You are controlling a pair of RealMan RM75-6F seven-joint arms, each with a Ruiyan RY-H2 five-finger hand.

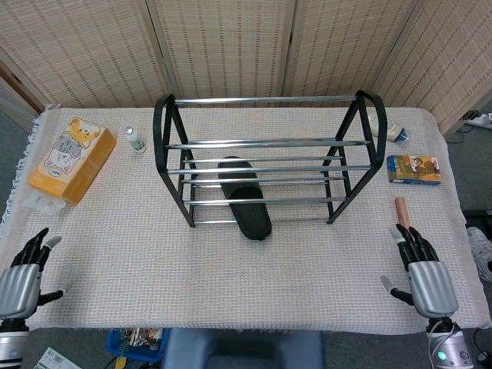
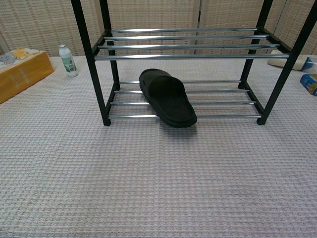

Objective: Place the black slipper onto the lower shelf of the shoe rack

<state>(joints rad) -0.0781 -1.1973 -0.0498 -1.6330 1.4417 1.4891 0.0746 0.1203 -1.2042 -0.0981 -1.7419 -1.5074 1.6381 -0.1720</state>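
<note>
Head view: black slipper [image 1: 244, 199] lies on the shoe rack [image 1: 265, 159] lower shelf, long axis front-to-back, heel overhanging the front rail. Both hands empty, fingers spread: right hand [image 1: 423, 270] at front-right corner, left hand [image 1: 21, 276] at front-left, both well apart from it.

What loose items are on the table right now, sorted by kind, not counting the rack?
Slipper: 1, black slipper
Boxes: 2, orange box, small blue box
Bottles: 1, small bottle
Wooden sticks: 1, wooden stick
Unclear white item behind the rack: 1, white item
Total: 6
</note>
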